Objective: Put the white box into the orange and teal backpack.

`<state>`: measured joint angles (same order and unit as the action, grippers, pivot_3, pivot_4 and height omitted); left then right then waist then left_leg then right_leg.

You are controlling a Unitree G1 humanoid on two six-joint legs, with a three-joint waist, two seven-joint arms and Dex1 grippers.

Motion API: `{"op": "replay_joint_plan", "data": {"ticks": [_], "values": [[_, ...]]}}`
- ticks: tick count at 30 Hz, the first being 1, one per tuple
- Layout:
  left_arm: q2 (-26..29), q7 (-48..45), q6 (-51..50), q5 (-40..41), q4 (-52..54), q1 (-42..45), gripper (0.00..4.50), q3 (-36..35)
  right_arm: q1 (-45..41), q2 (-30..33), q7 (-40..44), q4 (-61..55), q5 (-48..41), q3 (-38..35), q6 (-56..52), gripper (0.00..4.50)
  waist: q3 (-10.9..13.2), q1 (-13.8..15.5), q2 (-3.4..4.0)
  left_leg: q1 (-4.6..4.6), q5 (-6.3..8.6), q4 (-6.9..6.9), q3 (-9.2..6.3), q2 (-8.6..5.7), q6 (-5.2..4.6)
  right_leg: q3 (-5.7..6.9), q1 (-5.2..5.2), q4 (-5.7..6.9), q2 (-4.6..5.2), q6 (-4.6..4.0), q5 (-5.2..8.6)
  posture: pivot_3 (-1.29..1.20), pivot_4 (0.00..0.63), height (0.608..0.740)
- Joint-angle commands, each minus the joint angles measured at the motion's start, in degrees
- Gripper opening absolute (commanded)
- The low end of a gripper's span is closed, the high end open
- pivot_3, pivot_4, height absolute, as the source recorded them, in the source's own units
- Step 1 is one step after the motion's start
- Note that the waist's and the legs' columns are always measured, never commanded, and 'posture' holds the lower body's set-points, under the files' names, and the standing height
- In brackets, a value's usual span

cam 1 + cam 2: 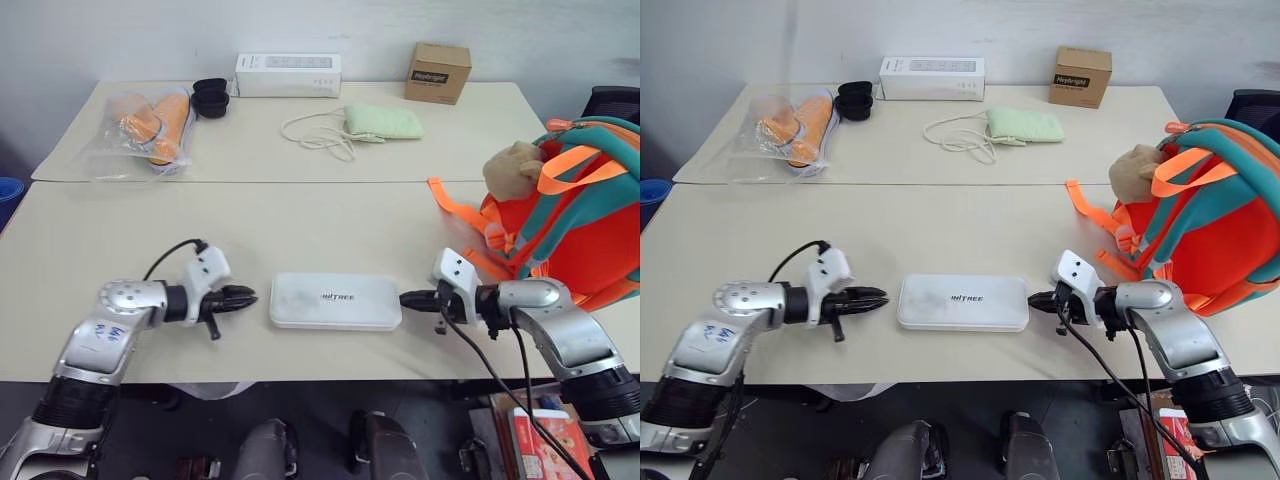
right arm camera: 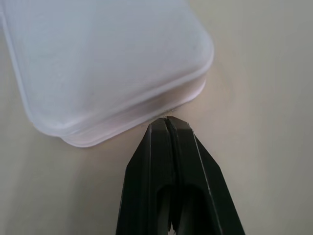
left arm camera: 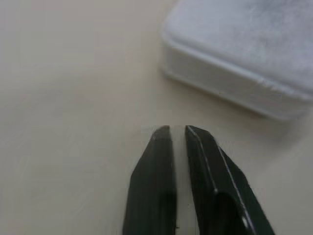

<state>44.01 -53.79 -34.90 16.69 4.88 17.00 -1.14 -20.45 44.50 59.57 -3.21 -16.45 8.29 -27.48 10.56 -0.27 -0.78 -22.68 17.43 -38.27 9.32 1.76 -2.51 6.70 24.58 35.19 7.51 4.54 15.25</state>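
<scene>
A: White box (image 1: 335, 301) first. What does it look like?

B: Flat oblong case, rounded corners, white, small dark lettering in the middle of the lid. A thin seam runs round the side under the lid. It lies flat near the front edge of the near table (image 1: 150, 240), long side across.

A: Grippers?

B: Left gripper (image 1: 250, 297) sits just beside the box's left end, tips pointed at it, apart from it. Its fingers (image 3: 156, 171) show a narrow slit between them, nothing in it. Right gripper (image 1: 404, 298) is at the box's right end, fingers pressed together, tips right at the side wall near a corner. Touching or a hair off, can't tell.

A: Backpack?

B: Orange and teal backpack (image 1: 590, 220) stands on the right end of the same table, well apart from the box. Orange webbing straps trail toward the middle, tan plush toy (image 1: 512, 168) hangs at its upper left.

A: Rest?

B: Far table: long white carton (image 1: 288, 75), brown cardboard box (image 1: 438, 72), pale green pouch (image 1: 382, 121) with white cord, black cups (image 1: 210, 97), plastic bag of orange items (image 1: 150, 128).
</scene>
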Motion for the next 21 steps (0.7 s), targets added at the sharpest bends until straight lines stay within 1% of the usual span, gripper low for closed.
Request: {"op": "replay_joint_plan", "data": {"ticks": [1, 3, 5, 8, 9, 10, 13, 17, 18, 21], "values": [[0.90, -3.25, -11.47, 10.36, 0.72, 1.85, 1.83, -6.13, -0.04, 1.01, 0.64, -1.12, 0.22, -1.72, 0.98, 0.00, 0.00, 0.10, 0.00, 0.00, 0.00, 0.00, 0.00, -0.01, 0.00, -0.01, 0.00, 0.00, 0.01, 0.00, 0.00, 0.00, 0.150, 0.740], [0.01, -3.07, -19.30, 16.16, -0.29, 3.83, 2.49, -9.33, -0.01, 1.06, 0.76, -0.96, 0.42, -1.68, 1.30, 0.00, 0.00, 0.16, 0.00, -0.02, 0.00, -0.02, -0.03, -0.01, 0.00, 0.01, 0.00, 0.00, 0.01, 0.00, 0.00, 0.00, 0.150, 0.740], [-0.52, -1.68, -25.12, 19.22, -1.05, 5.26, 3.15, -10.79, 0.10, 1.02, 1.02, -0.92, 0.51, -1.62, 1.28, 0.00, 0.00, 0.13, 0.00, -0.03, -0.01, -0.05, -0.05, -0.02, 0.00, 0.02, -0.02, 0.03, 0.00, 0.00, 0.00, 0.00, 0.150, 0.740], [1.88, -3.14, -36.71, 23.80, -1.09, 5.70, 4.06, -8.74, 1.12, 1.16, 2.32, -1.50, 0.64, -0.81, 1.78, 0.00, 0.00, 0.04, 0.00, 0.00, -0.03, -0.04, -0.04, -0.03, 0.02, 0.00, -0.03, 0.15, -0.03, 0.00, 0.00, 0.00, 0.150, 0.740], [2.49, -3.42, -38.97, 24.62, -1.01, 5.67, 4.34, -7.92, 1.34, 1.05, 2.36, -1.49, 0.74, -0.75, 1.92, 0.00, 0.00, -0.07, 0.00, 0.01, -0.03, -0.03, -0.02, -0.03, 0.03, 0.00, -0.02, 0.30, -0.05, 0.00, 0.00, 0.00, 0.150, 0.740], [2.37, -2.65, -41.04, 24.43, -2.34, 6.27, 4.47, -6.60, 1.30, 0.69, 2.22, -1.37, 0.87, -0.60, 2.01, 0.00, 0.00, -0.12, 0.00, 0.02, -0.04, -0.03, 0.00, -0.01, 0.06, 0.00, -0.02, 0.31, -0.10, 0.00, 0.01, 0.00, 0.150, 0.740], [-0.09, -0.49, -46.31, 24.92, -7.34, 8.98, 4.47, -5.68, 0.76, -0.39, 1.79, -0.77, 1.50, 0.13, 2.79, 0.00, 0.01, 0.01, -0.02, 0.14, -0.08, -0.04, 0.07, -0.03, 0.09, 0.02, -0.04, 0.29, -0.12, -0.01, 0.02, 0.00, 0.150, 0.740], [-4.02, 4.33, -47.45, 21.96, -13.84, 13.37, 4.47, -4.43, -0.39, -1.55, 1.59, -0.21, 1.98, 0.48, 3.09, 0.00, 0.00, 0.34, -0.03, 0.31, -0.12, -0.04, 0.07, -0.06, 0.12, -0.04, -0.15, 0.32, -0.05, -0.05, 0.04, 0.00, 0.150, 0.740], [-4.49, 4.72, -47.78, 21.90, -14.59, 13.91, 4.47, -4.31, -0.50, -1.71, 1.65, -0.16, 2.09, 0.46, 3.04, 0.00, 0.00, 0.34, -0.03, 0.31, -0.13, -0.04, 0.04, -0.08, 0.16, -0.08, -0.15, 0.33, -0.01, -0.05, 0.04, 0.00, 0.150, 0.740], [-5.77, 3.86, -47.62, 22.11, -13.24, 13.81, 4.47, 0.11, -1.03, -2.50, 1.70, 0.33, 2.90, 0.91, 3.49, 0.00, -0.01, 0.29, -0.01, 0.34, 0.02, -0.03, 0.04, -0.09, 0.45, -0.20, -0.15, 0.38, 0.02, -0.06, 0.05, 0.00, 0.150, 0.740]]}}
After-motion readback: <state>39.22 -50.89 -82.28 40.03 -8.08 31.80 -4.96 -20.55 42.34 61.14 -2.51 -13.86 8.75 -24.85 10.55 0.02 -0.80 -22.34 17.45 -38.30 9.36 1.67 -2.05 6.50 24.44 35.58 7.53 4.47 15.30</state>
